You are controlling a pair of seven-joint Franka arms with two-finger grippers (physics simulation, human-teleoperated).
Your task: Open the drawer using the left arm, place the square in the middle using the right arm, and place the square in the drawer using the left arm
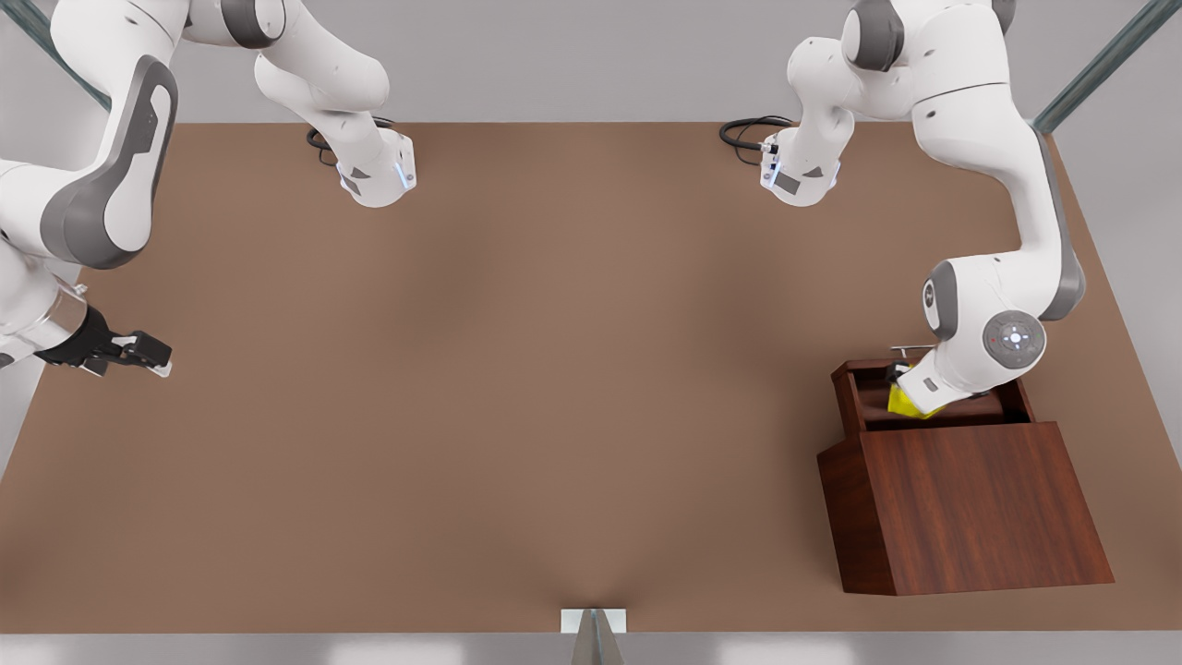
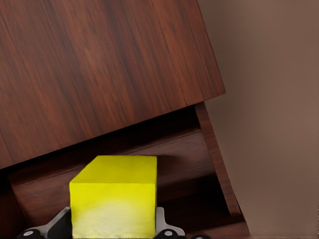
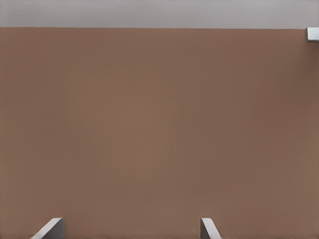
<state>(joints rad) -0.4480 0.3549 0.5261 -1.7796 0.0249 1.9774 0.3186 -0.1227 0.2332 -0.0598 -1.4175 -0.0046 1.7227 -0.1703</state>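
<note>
The drawer (image 1: 848,392) is pulled open from the dark wooden cabinet (image 1: 970,503), its silver handle (image 1: 912,349) on the far side. My left gripper (image 1: 910,392), at the front view's right, reaches down into the drawer and is shut on the yellow square (image 1: 910,405). In the left wrist view the square (image 2: 114,191) sits between the fingers (image 2: 59,225), just above the drawer floor (image 2: 189,164). My right gripper (image 1: 152,356) waits open over the table's edge at the front view's left, its fingertips (image 3: 50,230) wide apart above bare tabletop.
The cabinet's flat top (image 2: 99,64) overhangs the drawer next to the left gripper. Both arm bases (image 1: 379,175) stand at the table's far edge with black cables (image 1: 748,139). A small white bracket (image 1: 593,621) sits at the near edge.
</note>
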